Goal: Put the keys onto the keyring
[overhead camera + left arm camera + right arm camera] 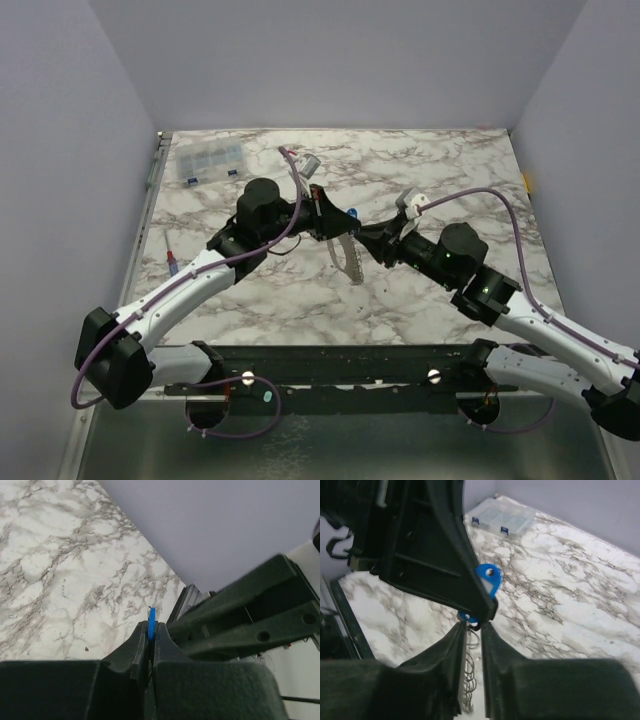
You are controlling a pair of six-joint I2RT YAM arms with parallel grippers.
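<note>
My left gripper (338, 222) is shut on the keyring's blue tag (151, 621), held above the middle of the table. The tag also shows in the top view (352, 213) and the right wrist view (487, 577). The thin ring (472, 622) hangs from the tag right at my right gripper's (474, 626) tips. My right gripper (363, 237) meets the left one tip to tip, its jaws a narrow gap apart. A pale silver toothed strip (346, 262) sits just below both grippers. It shows as thin wire loops (471, 670) in the right jaws' gap. I cannot make out separate keys.
A clear compartment box (210, 160) stands at the far left corner and shows in the right wrist view (502, 519). A blue-handled, red-tipped screwdriver (172, 263) lies at the table's left edge beside the left arm. Purple cables loop over both arms.
</note>
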